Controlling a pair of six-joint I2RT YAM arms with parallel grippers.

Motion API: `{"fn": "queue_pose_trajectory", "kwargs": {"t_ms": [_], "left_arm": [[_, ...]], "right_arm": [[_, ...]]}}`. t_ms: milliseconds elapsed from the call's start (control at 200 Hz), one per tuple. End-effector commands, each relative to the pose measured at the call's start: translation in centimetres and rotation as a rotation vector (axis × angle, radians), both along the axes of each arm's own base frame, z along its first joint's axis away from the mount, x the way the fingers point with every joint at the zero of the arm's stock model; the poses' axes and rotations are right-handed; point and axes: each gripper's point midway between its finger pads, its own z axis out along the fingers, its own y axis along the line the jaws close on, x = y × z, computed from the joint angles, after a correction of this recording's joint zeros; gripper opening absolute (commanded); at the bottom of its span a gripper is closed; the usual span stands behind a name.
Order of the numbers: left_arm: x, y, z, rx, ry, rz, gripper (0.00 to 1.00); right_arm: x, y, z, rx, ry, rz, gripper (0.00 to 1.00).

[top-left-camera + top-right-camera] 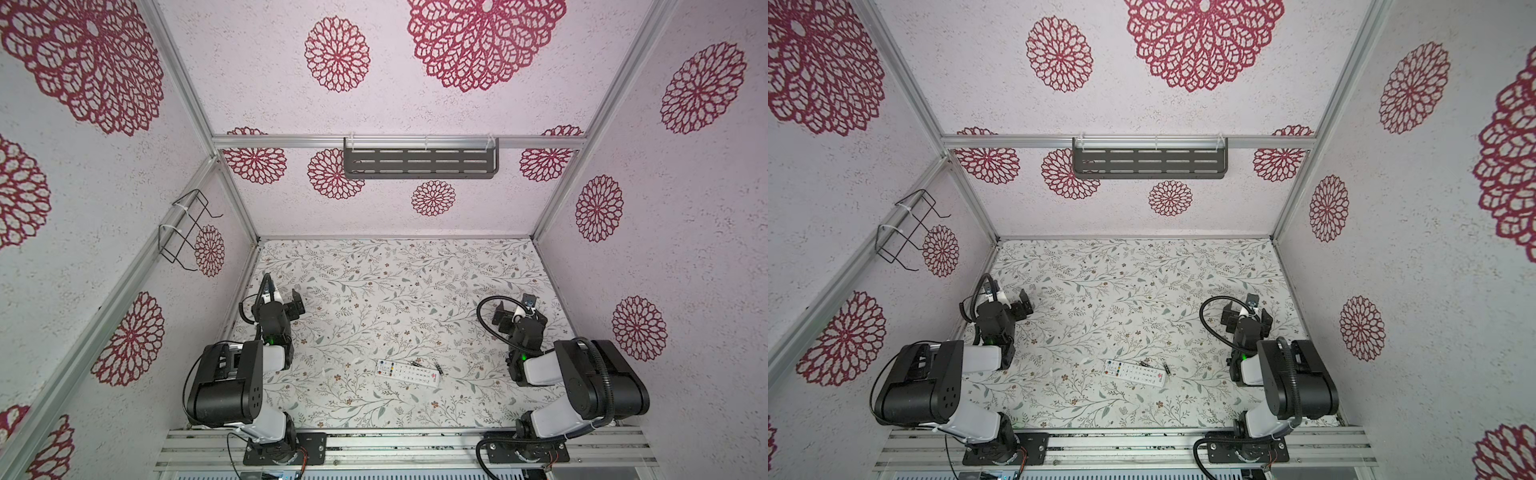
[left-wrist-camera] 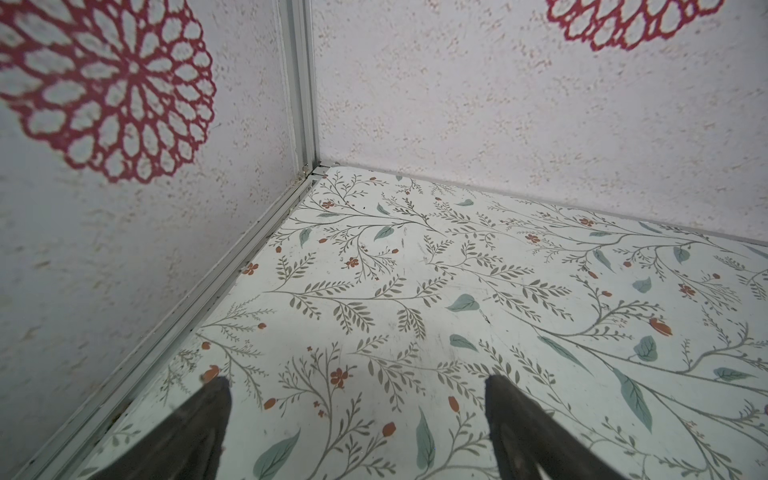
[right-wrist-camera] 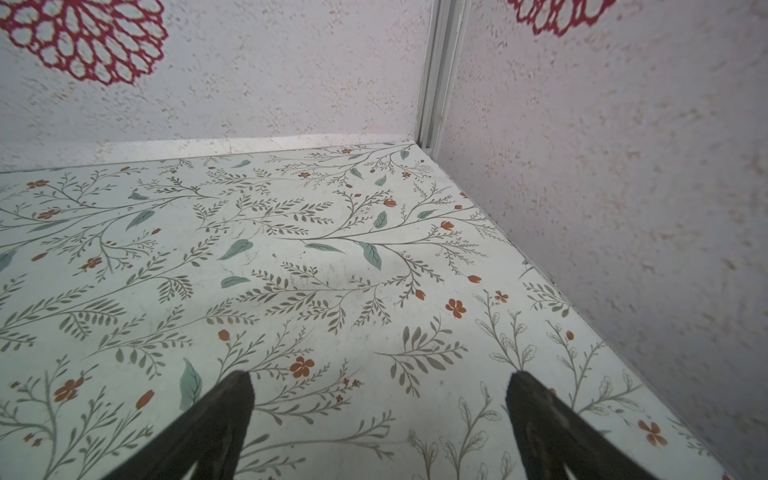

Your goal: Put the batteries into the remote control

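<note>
The floral-patterned table (image 1: 332, 270) bears the remote control (image 1: 408, 373), buttons up, with two batteries (image 1: 437, 368) just beside it.

A white tabletop printed with grey-green sprigs and small orange flowers (image 1: 374, 282) is enclosed by pale textured walls bearing crimson lace-like rosettes (image 1: 457, 216). A dark grey slotted metal shelf (image 1: 419, 164) hangs from the back wall's aluminium rail (image 1: 274, 142). A black wire rack (image 1: 185, 229) is tied to the left wall.

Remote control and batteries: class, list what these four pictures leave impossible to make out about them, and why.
- remote control, both top views: buttons face up; its underside lies against the table, hidden.
- Its button labels: too small to read in both top views.
- batteries, both top views: too small to tell their ends apart.
- Both wrist views: neither thing is in frame, only table and walls.
</note>
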Motion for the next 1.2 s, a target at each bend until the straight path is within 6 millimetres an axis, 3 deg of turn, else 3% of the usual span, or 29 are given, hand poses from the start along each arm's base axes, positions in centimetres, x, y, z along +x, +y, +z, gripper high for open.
{"fn": "queue_pose_trajectory", "kwargs": {"t_ms": [0, 321, 361, 416, 481, 566, 656, 726, 1197], "left_arm": [[0.4, 0.0, 0.7, 0.021, -0.017, -0.011, 0.97], [0.5, 0.0, 0.8, 0.021, -0.020, -0.011, 0.97], [0.5, 0.0, 0.8, 0.021, -0.019, -0.011, 0.97], [0.5, -0.1, 0.7, 0.021, -0.019, -0.012, 0.97], [0.5, 0.0, 0.7, 0.021, -0.018, -0.012, 0.97], [0.5, -0.1, 0.8, 0.021, -0.019, -0.012, 0.97], [0.5, -0.1, 0.8, 0.021, -0.019, -0.012, 0.97], [0.5, -0.1, 0.7, 0.021, -0.018, -0.012, 0.97], [0.5, 0.0, 0.8, 0.021, -0.021, -0.011, 0.98]], "right_arm": [[0.7, 0.3, 1.5, -0.006, -0.047, 0.009, 0.99], [0.7, 0.3, 1.5, -0.009, -0.048, 0.012, 0.99], [0.8, 1.2, 1.5, -0.013, -0.046, 0.067, 0.99], [0.9, 3.8, 1.4, -0.038, -0.043, 0.233, 0.99], [0.5, 4.3, 1.7, -0.036, -0.069, 0.275, 0.99], [0.5, 4.0, 1.6, -0.033, -0.062, 0.256, 0.99], [1.1, 1.0, 1.2, 0.004, -0.030, 0.065, 0.99], [0.8, 0.2, 1.4, 0.012, -0.043, 0.025, 0.99], [0.9, 0.8, 1.5, -0.008, -0.042, 0.048, 0.99]]}}
